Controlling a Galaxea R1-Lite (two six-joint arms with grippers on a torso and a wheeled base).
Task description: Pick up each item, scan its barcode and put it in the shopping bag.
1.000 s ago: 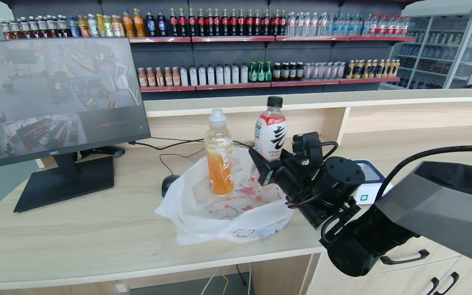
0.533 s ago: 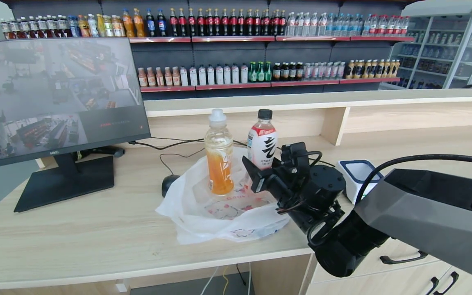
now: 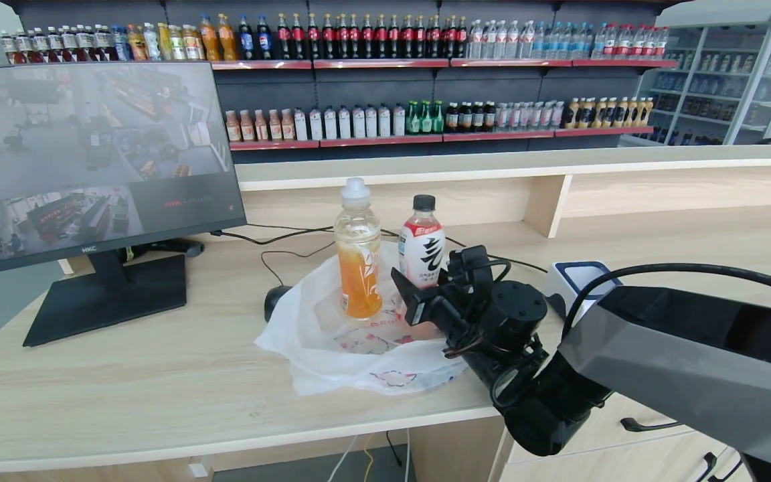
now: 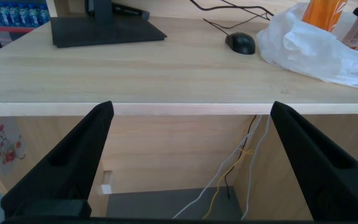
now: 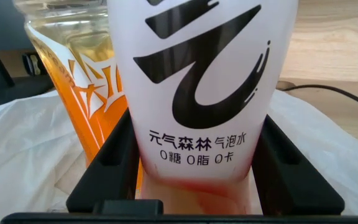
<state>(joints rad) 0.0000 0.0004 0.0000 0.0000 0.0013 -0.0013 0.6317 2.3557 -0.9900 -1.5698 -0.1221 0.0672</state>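
Observation:
My right gripper (image 3: 421, 296) is shut on a white-labelled bottle (image 3: 421, 251) with a black cap, holding it upright over the white shopping bag (image 3: 352, 348), right beside the orange drink bottle (image 3: 357, 253) that stands in the bag. In the right wrist view the white-labelled bottle (image 5: 197, 93) sits between the two black fingers (image 5: 107, 168), with the orange bottle (image 5: 79, 93) close behind it. My left gripper (image 4: 188, 162) hangs open below the counter's front edge (image 4: 166, 109), well apart from the bag (image 4: 316, 43).
A monitor (image 3: 84, 161) on a black stand is at the counter's left. A black mouse (image 3: 276, 300) with its cable lies by the bag. The barcode scanner (image 3: 579, 281) stands right of my arm. A raised wooden ledge (image 3: 526, 167) runs behind.
My right gripper has carried the white-labelled bottle left and downward, still over the bag next to the orange bottle.

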